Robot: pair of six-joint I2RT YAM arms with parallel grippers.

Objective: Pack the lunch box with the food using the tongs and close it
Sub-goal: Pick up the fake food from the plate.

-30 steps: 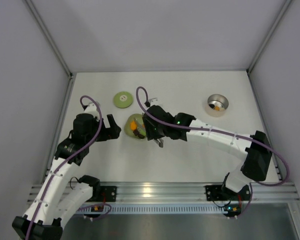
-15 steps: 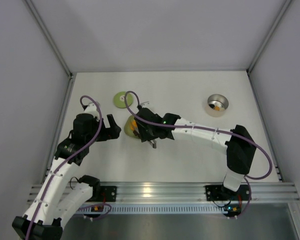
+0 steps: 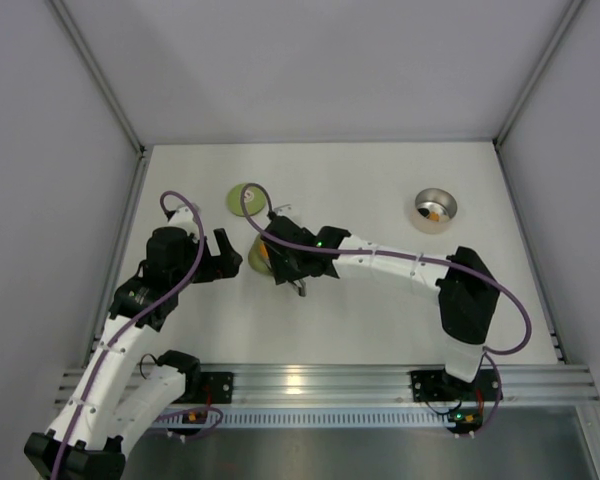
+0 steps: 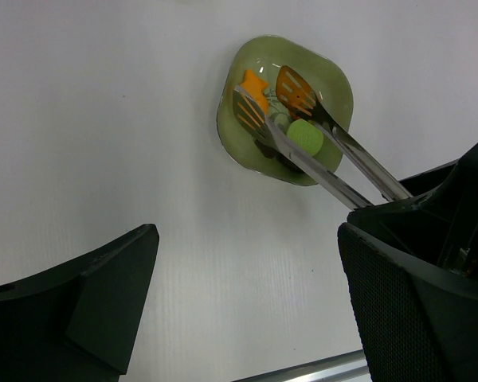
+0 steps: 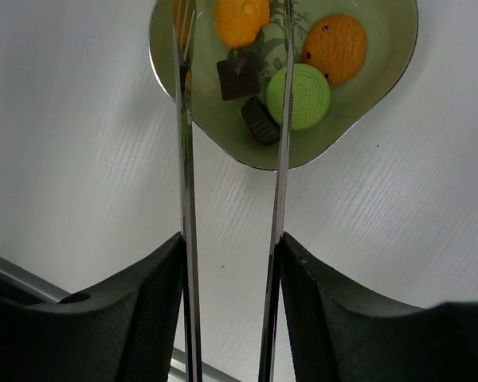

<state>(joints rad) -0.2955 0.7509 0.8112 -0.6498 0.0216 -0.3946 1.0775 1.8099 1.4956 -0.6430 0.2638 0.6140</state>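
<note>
My right gripper (image 5: 231, 255) is shut on the tongs (image 5: 184, 183), one arm against each finger. Their tips stand spread above the light green plate (image 5: 382, 87), with nothing pinched between them. The food on the plate is a green cookie (image 5: 298, 96), an orange cookie (image 5: 334, 37), an orange piece (image 5: 241, 20) and two dark squares (image 5: 238, 77). From the left wrist view the tongs (image 4: 334, 159) reach in over the plate (image 4: 231, 143). My left gripper (image 4: 251, 302) hangs open just left of the plate. The lunch box (image 3: 435, 210) stands far right, its green lid (image 3: 235, 195) beyond the plate.
An orange piece and a dark piece lie inside the tin (image 3: 435, 213). The right arm (image 3: 400, 265) stretches across the table's middle. A purple cable (image 3: 255, 200) loops over the lid. Grey walls close the table on three sides.
The right arm has reached further left, bringing the tongs over the plate, and their arms have spread a little. The left arm has not moved.
</note>
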